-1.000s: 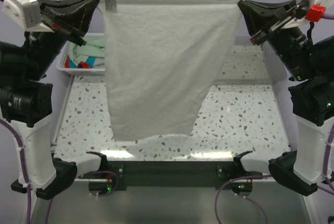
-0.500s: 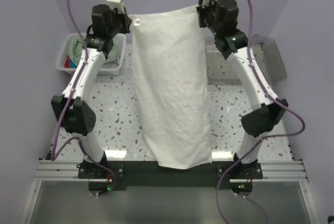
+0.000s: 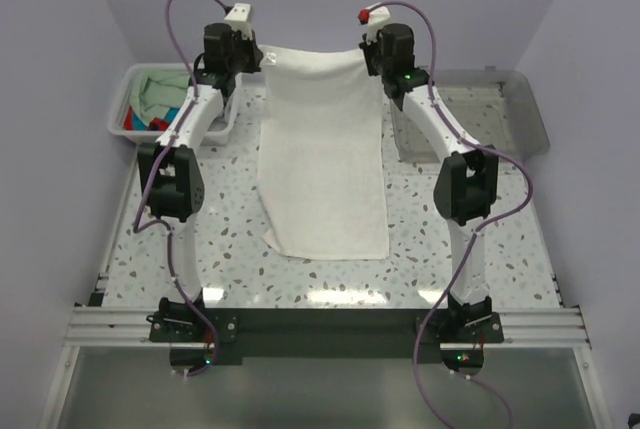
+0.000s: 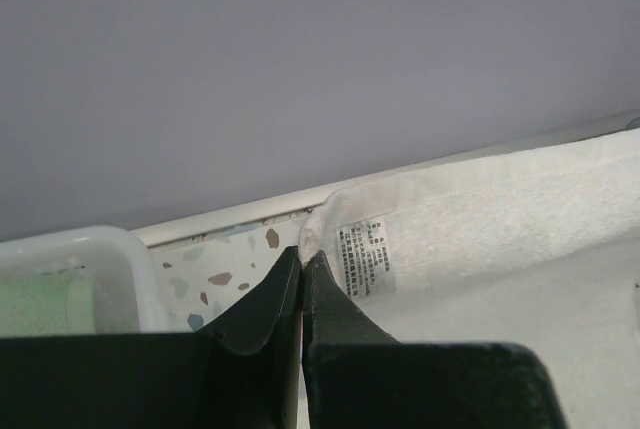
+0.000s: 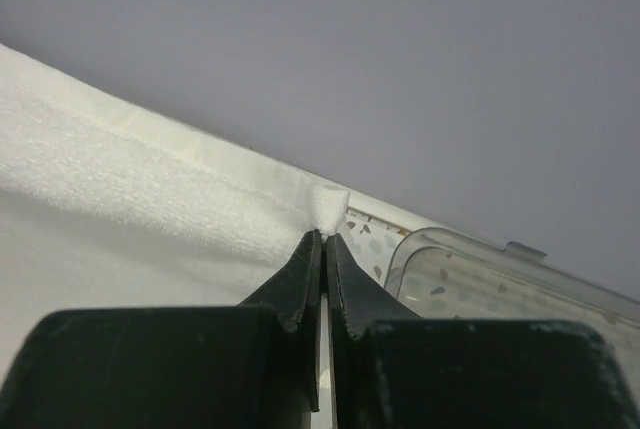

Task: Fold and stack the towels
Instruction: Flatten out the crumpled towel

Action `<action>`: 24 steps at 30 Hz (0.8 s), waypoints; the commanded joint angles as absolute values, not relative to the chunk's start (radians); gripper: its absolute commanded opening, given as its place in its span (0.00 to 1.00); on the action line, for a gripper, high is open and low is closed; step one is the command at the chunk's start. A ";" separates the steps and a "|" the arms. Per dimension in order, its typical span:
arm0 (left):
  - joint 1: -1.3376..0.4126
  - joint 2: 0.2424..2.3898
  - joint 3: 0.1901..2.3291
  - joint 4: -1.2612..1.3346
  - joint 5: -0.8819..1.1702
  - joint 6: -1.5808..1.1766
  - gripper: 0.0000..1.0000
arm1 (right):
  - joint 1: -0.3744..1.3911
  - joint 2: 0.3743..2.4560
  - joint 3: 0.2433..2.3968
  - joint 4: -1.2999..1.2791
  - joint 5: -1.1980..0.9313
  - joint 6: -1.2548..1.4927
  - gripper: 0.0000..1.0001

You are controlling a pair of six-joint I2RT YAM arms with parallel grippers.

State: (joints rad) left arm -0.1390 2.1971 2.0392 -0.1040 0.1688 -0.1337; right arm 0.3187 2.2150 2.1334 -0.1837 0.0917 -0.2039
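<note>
left tool (image 4: 302, 253): clenched on white towel (image 3: 322, 159) corner | right tool (image 5: 324, 236): clenched on opposite corner | white towel: upper centre, lower end on surface (image 3: 225, 239)

White towel (image 3: 325, 179) — soft terry cloth, nubby and matt, its hem (image 5: 180, 149) flatter, its label (image 4: 365, 259) smooth printed fabric. Left claw (image 4: 303, 257) and right claw (image 5: 323, 239): smooth black plastic, dull sheen. The surface (image 3: 230, 239) — speckled stone-look, glossy at the near edge. Far right, the tray (image 3: 530, 109): clear, smooth plastic.
</note>
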 commanded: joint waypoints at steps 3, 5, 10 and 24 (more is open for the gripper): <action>-0.127 2.088 2.074 0.037 0.235 -0.144 0.00 | 0.307 2.155 2.178 -0.060 0.100 -0.229 0.00; -0.127 2.062 2.056 0.048 0.235 -0.141 0.00 | 0.307 2.134 2.145 -0.043 0.091 -0.224 0.00; -0.129 1.916 2.025 0.006 0.259 -0.124 0.00 | 0.308 2.040 2.123 -0.087 0.061 -0.213 0.00; -0.135 1.194 1.717 -0.143 0.288 -0.018 0.00 | 0.308 1.409 1.841 -0.273 -0.155 -0.252 0.00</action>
State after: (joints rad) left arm -0.1532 1.2984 1.7489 -0.1062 0.3195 -0.0746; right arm 0.3344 1.5288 1.8854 -0.2043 -0.1379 -0.2108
